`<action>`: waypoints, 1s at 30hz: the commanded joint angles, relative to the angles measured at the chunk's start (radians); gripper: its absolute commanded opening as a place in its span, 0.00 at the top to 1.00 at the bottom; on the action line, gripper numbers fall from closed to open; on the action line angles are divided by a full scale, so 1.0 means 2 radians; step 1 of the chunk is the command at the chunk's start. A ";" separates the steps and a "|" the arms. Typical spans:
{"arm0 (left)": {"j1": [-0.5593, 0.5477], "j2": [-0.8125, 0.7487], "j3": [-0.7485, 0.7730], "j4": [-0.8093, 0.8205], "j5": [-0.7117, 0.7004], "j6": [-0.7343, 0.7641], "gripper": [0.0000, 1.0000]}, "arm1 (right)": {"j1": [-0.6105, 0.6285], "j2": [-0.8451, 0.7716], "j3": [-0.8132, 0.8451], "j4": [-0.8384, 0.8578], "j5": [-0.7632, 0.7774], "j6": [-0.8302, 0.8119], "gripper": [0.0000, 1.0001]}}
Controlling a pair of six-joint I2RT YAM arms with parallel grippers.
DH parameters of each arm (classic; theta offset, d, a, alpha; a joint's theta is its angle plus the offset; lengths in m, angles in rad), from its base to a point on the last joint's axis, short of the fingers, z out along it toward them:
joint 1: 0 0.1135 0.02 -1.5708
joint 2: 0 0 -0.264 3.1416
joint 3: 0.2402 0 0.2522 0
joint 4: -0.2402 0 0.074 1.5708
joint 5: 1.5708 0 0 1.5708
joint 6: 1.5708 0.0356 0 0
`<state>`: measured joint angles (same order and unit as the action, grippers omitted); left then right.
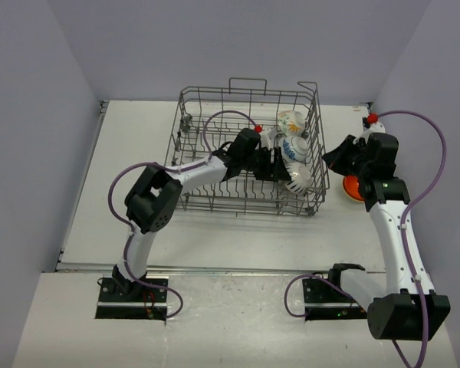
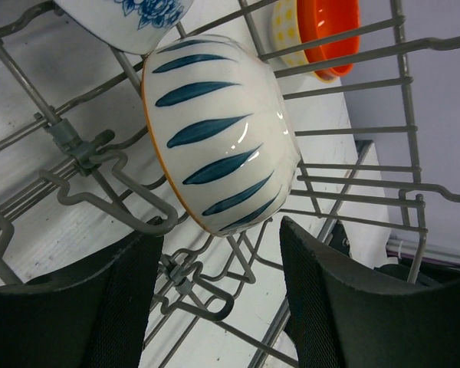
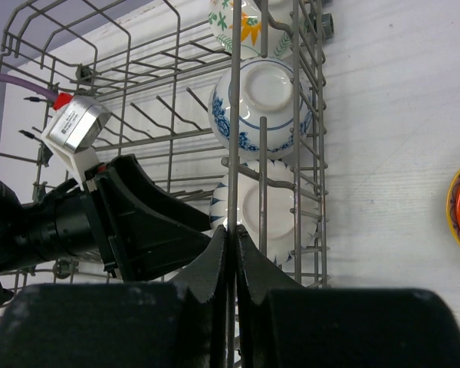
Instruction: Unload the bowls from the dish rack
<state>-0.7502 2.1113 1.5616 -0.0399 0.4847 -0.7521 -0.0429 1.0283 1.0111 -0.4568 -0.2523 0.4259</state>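
Note:
The grey wire dish rack (image 1: pixel 238 201) stands mid-table. Three bowls lean along its right side: a yellowish-flowered one (image 1: pixel 291 121), a blue-patterned one (image 1: pixel 294 148) and a dark-striped one (image 1: pixel 300 179). My left gripper (image 1: pixel 280 165) is inside the rack, open and empty, its jaws just short of the striped bowl (image 2: pixel 215 130). My right gripper (image 1: pixel 327 159) is outside the rack's right wall, shut on a rack wire (image 3: pixel 231 153). An orange bowl (image 1: pixel 353 188) sits on the table to the right of the rack, nested in the pale yellow one (image 2: pixel 285 31).
Rows of tines (image 2: pixel 100 165) stand under and beside the left fingers (image 2: pixel 345 307). The right arm's wrist (image 1: pixel 383 165) hangs over the orange bowl. The table's right edge (image 1: pixel 383 222) is close behind it.

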 commanded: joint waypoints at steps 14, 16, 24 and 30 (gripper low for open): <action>0.009 -0.017 -0.083 0.239 0.057 -0.099 0.40 | 0.009 0.018 -0.015 -0.032 -0.006 -0.013 1.00; 0.009 -0.024 -0.101 0.274 0.057 -0.106 0.41 | 0.009 0.017 -0.015 -0.032 -0.005 -0.014 1.00; 0.013 -0.026 -0.133 0.352 0.066 -0.149 0.52 | 0.009 0.017 -0.012 -0.033 -0.008 -0.014 1.00; 0.014 -0.024 -0.155 0.412 0.059 -0.180 0.54 | 0.009 0.018 -0.012 -0.034 -0.007 -0.017 1.00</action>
<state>-0.7254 2.1090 1.2671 0.6456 0.5865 -1.0573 -0.0410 1.0294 1.0111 -0.4557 -0.2512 0.4252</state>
